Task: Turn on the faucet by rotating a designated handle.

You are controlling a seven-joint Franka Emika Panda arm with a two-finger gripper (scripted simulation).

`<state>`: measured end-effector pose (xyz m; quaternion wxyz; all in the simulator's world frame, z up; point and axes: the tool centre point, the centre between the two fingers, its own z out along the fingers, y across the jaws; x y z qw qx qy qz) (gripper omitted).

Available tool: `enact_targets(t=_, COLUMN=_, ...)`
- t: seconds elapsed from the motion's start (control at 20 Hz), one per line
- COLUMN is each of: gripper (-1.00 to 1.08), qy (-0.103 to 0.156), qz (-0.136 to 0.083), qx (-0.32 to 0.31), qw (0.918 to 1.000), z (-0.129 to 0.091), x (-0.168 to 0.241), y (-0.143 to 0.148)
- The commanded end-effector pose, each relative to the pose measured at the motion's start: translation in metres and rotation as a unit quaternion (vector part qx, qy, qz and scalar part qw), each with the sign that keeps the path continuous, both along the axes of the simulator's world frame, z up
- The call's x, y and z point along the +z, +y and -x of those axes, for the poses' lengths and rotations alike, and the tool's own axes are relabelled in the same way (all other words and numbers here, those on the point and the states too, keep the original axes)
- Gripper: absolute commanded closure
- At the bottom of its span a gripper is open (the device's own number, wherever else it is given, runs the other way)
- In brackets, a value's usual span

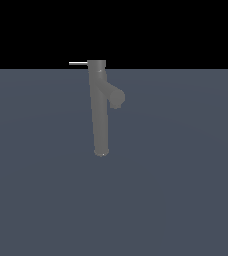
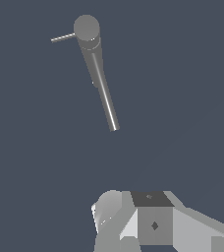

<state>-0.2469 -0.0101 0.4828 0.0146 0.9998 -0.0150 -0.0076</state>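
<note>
The faucet point(image 1: 100, 110) stands upright on a flat slate-blue floor point(image 1: 186, 190), a tall matte grey column set a little toward the exterior view's left of centre. Its base rests on the floor in the middle distance, and its cap end reaches just above the line where the floor meets the black background point(image 1: 176, 30). A long slim spout point(image 1: 116, 96) branches off the upper part of the column and angles down toward the exterior view's right.

The handle point(image 1: 77, 63), a thin light-silver rod, sticks out level from the cap end toward the exterior view's left, on the opposite side from the spout. It is far thinner than the column and nothing touches it.

In the wrist view the faucet point(image 2: 97, 69) is seen from above, its round cap nearest the camera and the spout narrowing away to its tip, with the handle point(image 2: 63, 37) jutting sideways from the cap. The gripper point(image 2: 148, 224) appears only as white and grey blocky housing at the frame's edge, well apart from the faucet. Its fingers are out of sight, so I cannot tell how widely they are spread. The arm does not appear in the exterior view.
</note>
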Motion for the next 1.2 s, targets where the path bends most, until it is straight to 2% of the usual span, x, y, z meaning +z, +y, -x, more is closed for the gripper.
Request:
enact_targets(t=0.0, gripper=1.08, qy=0.000, qz=0.000, qx=0.000, qw=1.0000, z=0.000, x=0.000, y=0.000)
enact_targets(t=0.4, gripper=1.08, qy=-0.006, qz=-0.015, qx=0.022, qw=0.9996, z=-0.006, x=0.004, y=0.012)
enact_targets(t=0.75, gripper=1.08, qy=-0.006, qz=-0.015, qx=0.024, qw=0.9996, z=-0.009, x=0.003, y=0.013)
enact_targets(t=1.15, gripper=1.08, qy=-0.006, qz=-0.013, qx=0.035, qw=0.9993, z=-0.037, x=-0.005, y=0.019)
